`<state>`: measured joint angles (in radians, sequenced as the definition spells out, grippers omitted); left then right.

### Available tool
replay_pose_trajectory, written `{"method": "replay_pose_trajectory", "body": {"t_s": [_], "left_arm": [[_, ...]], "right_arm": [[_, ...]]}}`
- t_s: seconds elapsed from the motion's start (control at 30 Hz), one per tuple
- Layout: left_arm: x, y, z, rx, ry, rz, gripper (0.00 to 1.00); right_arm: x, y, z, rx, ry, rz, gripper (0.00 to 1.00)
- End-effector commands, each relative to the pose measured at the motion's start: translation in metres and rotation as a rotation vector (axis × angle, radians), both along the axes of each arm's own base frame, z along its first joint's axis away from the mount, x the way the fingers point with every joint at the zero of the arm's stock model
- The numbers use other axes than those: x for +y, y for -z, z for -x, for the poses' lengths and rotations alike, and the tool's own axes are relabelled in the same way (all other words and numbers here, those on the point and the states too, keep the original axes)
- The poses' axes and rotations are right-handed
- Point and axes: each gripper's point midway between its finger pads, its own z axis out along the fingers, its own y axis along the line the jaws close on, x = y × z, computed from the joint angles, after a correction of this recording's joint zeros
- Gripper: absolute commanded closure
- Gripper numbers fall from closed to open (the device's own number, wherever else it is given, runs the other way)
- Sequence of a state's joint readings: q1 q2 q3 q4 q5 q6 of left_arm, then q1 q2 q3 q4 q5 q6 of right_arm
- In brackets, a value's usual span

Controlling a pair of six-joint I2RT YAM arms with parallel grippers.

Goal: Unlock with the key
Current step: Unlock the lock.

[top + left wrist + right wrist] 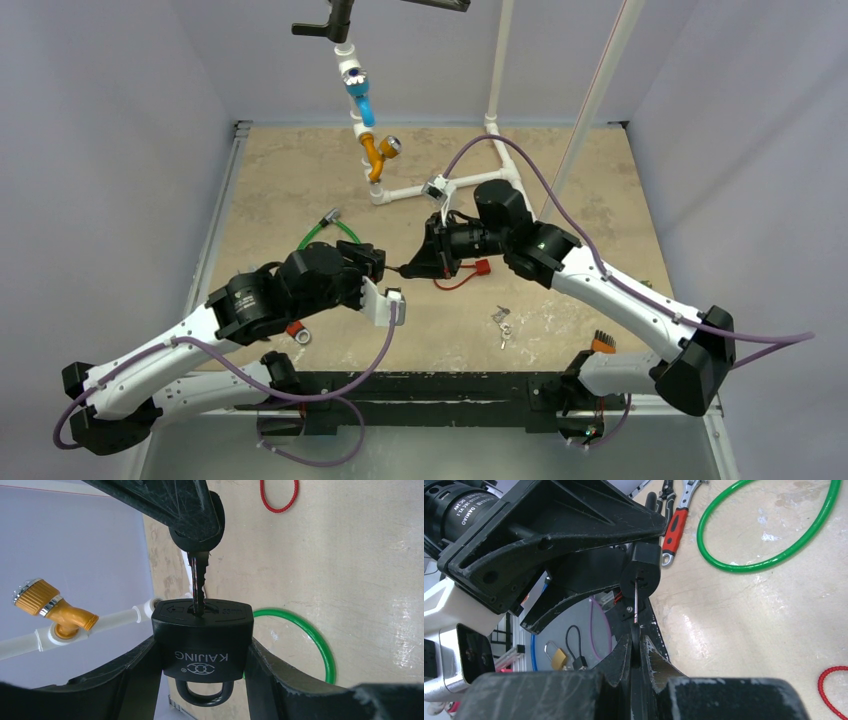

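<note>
Left pincer (201, 650) grips black padlock (200, 627); key (198, 577) inserted.

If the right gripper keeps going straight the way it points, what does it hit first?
The padlock in the left gripper. The right gripper's key is in the keyhole, so it likely slides deeper first.

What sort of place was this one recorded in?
Probably a robot lab test bench: a tan table walled by plain panels, a white pipe frame with taps, loose hand tools, and a padlock and key in the jaws.
</note>
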<state>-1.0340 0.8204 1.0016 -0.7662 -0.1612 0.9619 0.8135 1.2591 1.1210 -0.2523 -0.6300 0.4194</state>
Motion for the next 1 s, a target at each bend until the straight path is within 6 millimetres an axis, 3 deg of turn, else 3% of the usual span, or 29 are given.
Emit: {"method": "replay_pose_trajectory", "body": {"t_s": [0.0,0.5,0.97], "left_arm": [[-0.013,-0.038,-0.012,-0.106,-0.006,0.123,1.0],[-0.013,-0.041,-0.011,-0.107,-0.006,0.128,1.0],[-0.015,-0.04,-0.013,-0.116,-0.001,0.123,1.0]], "right_arm": [[0.006,-0.003,-0.011,-0.027,0.044,-0.022,1.0],[0.011,0.005,-0.024,-0.016,0.108,-0.019,1.0],[0.012,-0.018,-0.013,-0.034,0.077,-0.125,1.0]]}}
